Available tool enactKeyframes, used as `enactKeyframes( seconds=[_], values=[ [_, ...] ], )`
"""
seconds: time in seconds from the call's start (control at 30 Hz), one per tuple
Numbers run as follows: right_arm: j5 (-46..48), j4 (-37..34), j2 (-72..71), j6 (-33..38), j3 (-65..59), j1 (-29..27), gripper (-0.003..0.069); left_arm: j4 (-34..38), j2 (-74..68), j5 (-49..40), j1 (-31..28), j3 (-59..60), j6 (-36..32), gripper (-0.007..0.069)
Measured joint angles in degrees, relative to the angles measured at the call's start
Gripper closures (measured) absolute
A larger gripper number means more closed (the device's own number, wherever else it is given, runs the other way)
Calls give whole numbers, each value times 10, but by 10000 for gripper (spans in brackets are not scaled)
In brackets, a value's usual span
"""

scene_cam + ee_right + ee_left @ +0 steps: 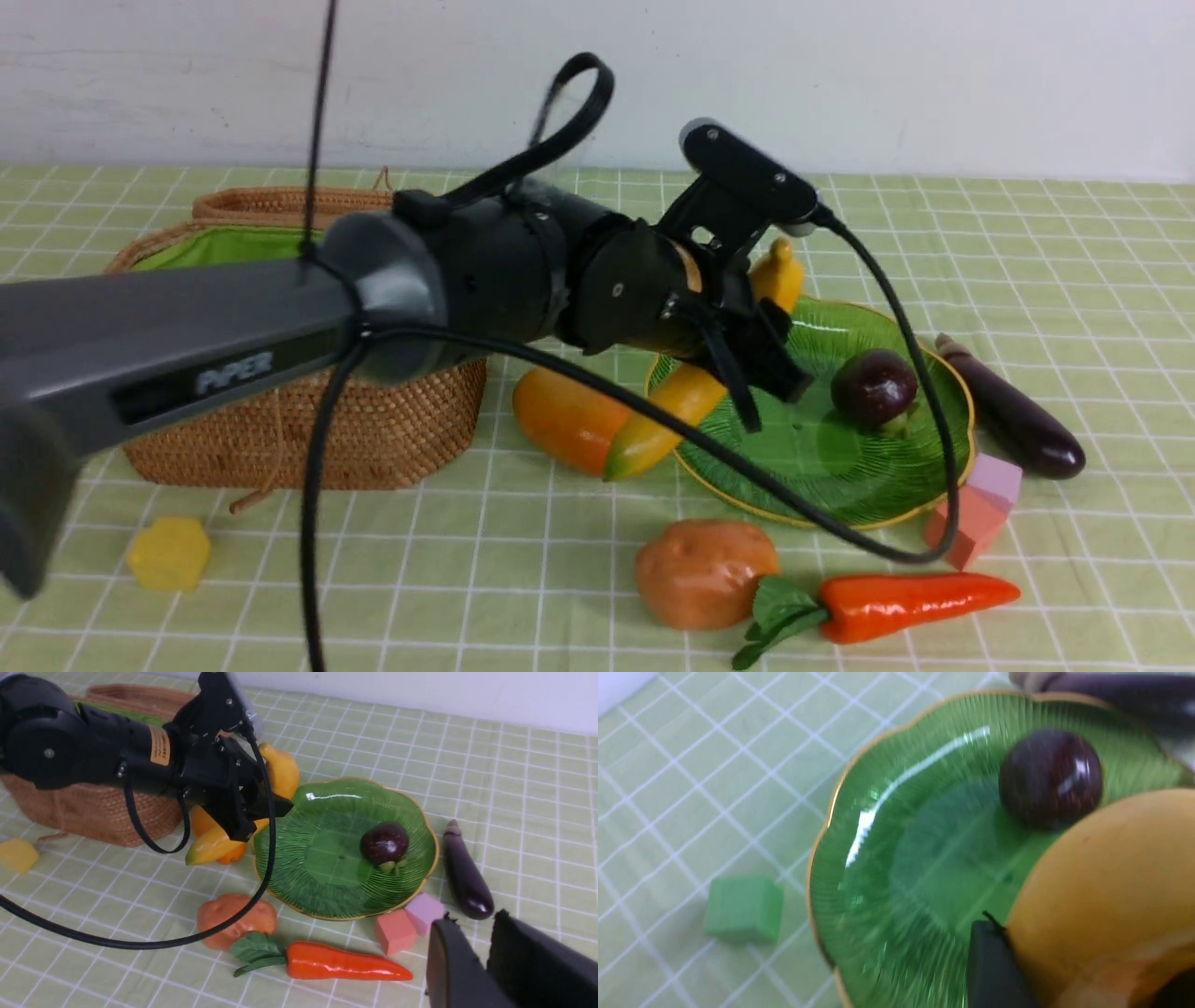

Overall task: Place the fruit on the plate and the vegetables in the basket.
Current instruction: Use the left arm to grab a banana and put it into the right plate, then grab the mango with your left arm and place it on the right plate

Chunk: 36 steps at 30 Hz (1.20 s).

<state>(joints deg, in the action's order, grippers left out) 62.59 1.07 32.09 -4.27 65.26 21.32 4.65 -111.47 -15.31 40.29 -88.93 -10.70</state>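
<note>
Green ribbed glass leaf-shaped plate (822,467) carries small round dark purple mangosteen (873,387), right of centre. Left gripper (761,373) clamped on middle of long yellow banana (672,411): banana tilted, low end over orange-yellow oval mango (560,420), high end by plate's far-left rim; contact with rim not discernible. Mango lies on checked counter (467,560) between plate and brown woven wicker basket (392,439). Lumpy brown-orange potato (705,571) and orange carrot with green leaves (896,605) side by side in front of plate; glossy dark purple eggplant (1013,420) just right of plate. Right gripper (486,952): jaws narrowly apart, nothing between
</note>
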Motion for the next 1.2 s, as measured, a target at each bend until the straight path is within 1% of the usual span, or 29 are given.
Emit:
enactKeyframes(
  seconds=[0.07,0.1,0.27,0.37,0.43,0.53,0.6,0.7,0.77,0.8,0.93,0.97,1.0,1.03,1.1,1.13,1.2],
  values=[
    [0,7,0,-10,0,0,517,7,-29,-3,0,-32,0,279],
    [1,8,0,-15,0,0,517,11,-52,-12,0,-67,0,279],
    [1,6,0,-18,0,0,517,24,-116,-29,0,-144,0,276],
    [1,6,0,-19,0,0,517,27,-135,-24,0,-160,0,220],
    [3,6,0,-19,0,0,516,32,-141,-18,0,-163,0,132],
    [5,5,0,-19,0,0,512,39,-141,-18,0,-163,0,49],
    [6,4,0,-19,0,0,510,40,-138,-24,0,-164,0,22],
    [7,4,0,-19,0,0,510,40,-125,-61,0,-164,0,27],
    [8,4,0,-19,0,0,510,40,-102,-101,0,-164,0,56],
    [8,4,0,-19,0,0,510,40,-91,-127,0,-164,1,83],
    [9,3,0,-19,0,0,510,40,-29,-220,0,-164,3,247],
    [9,-4,0,-19,0,0,510,40,3,-258,0,-164,10,362],
    [9,-6,0,-19,0,0,509,40,7,-262,0,-164,12,377],
    [9,-14,2,-17,0,0,508,39,33,-289,0,-164,18,504],
    [10,-29,10,-7,0,0,508,35,67,-317,0,-165,22,613],
    [10,-34,15,0,0,0,508,33,83,-329,0,-165,23,638],
    [10,-47,26,16,0,0,507,26,112,-351,0,-165,28,638]
  ],
)
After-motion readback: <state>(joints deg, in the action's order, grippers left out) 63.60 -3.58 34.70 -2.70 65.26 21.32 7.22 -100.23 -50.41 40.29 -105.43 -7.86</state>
